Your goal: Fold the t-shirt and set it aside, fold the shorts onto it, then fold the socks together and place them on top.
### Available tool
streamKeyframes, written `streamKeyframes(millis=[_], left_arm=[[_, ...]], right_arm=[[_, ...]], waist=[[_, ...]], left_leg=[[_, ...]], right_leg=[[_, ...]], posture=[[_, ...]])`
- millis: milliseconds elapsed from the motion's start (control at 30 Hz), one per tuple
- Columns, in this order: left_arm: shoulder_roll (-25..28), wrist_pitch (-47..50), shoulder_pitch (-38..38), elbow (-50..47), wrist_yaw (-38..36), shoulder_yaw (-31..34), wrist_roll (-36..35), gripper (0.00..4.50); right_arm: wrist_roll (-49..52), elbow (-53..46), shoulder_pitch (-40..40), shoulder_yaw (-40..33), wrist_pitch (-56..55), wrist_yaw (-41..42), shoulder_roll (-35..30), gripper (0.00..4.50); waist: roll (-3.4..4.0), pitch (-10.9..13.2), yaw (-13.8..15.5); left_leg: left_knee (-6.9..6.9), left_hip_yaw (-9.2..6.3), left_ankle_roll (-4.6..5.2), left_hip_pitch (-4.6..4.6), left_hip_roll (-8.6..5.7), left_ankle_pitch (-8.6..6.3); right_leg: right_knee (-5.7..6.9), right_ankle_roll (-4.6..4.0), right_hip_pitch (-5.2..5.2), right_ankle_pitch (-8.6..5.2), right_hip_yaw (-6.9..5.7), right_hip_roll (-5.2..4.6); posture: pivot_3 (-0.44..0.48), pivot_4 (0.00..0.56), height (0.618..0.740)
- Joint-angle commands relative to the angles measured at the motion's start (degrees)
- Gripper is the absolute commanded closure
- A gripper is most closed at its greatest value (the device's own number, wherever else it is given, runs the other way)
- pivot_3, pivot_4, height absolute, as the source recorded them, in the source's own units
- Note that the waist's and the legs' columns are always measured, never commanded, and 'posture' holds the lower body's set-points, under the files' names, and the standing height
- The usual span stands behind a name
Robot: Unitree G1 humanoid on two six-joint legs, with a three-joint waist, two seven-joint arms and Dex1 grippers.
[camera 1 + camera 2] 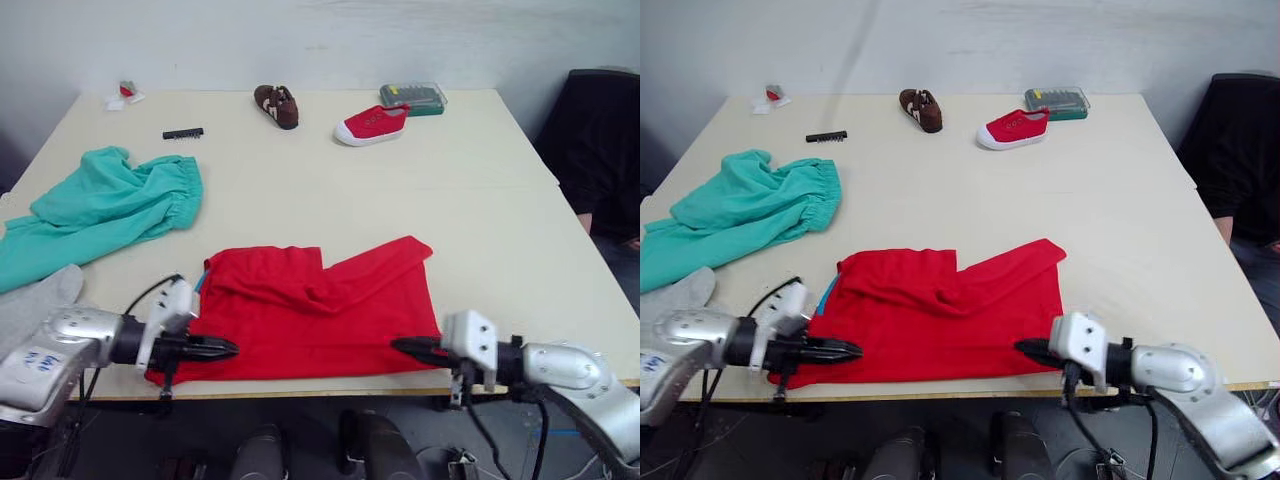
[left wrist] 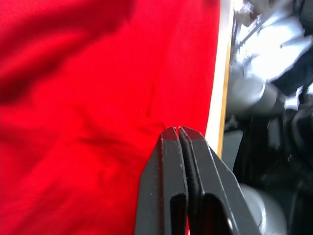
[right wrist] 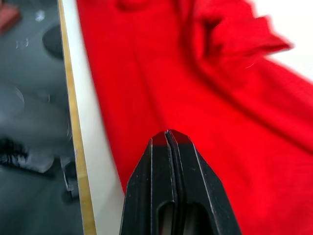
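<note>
We see the red t-shirt lying partly folded at the near edge of the surface. Our left gripper and right gripper rest at its near corners, fingers pressed together. The teal shorts lie far left.

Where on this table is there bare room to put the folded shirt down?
The widest bare patch of the table lies right of the t-shirt, below the red shoe. Another runs between the t-shirt and the brown shoe. The left is crowded by the shorts and a sock.
</note>
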Motion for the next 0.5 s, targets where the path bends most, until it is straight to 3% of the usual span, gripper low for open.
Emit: streamKeyframes(millis=[33,300,400,500], left_arm=[[-0.2,-3.9,-1.2,2.2,1.8,-2.7,5.9,4.48],[-0.1,-6.7,-0.7,9.5,2.8,-1.6,8.6,4.48],[2.5,-8.5,2.2,15.5,2.2,2.9,8.3,4.48],[3.6,-6.5,3.7,15.6,0.0,7.2,4.4,4.48]], right_arm=[[-7.3,3.2,0.9,1.8,-3.1,-0.4,0.2,4.5],[-9.9,8.6,6.8,-3.8,-6.4,-1.4,-0.3,4.5],[-7.5,10.4,13.0,-12.1,-7.6,0.2,-1.9,4.5],[-4.0,8.9,14.6,-15.8,-7.1,1.7,-1.1,4.5]], waist=[[-0.01,0.0,0.1],[-0.07,-0.1,0.2],[0.08,-0.2,0.5],[0.11,-0.3,0.2]], left_leg=[[0.01,0.0,0.01,0.0,-0.01,0.0],[0.01,0.0,0.03,0.21,0.03,0.09],[0.0,-0.02,0.01,0.22,0.03,0.1],[-0.04,-0.01,0.02,0.26,0.08,0.11]], right_leg=[[0.0,0.0,0.0,0.0,0.0,0.0],[-0.07,-0.01,0.25,-0.02,0.0,0.01],[-0.08,-0.03,0.26,-0.03,0.0,0.01],[-0.07,-0.08,0.25,-0.08,0.0,0.05]], posture=[[0.0,0.15,0.74],[0.0,0.15,0.74],[0.0,0.15,0.74],[0.0,0.15,0.74]])
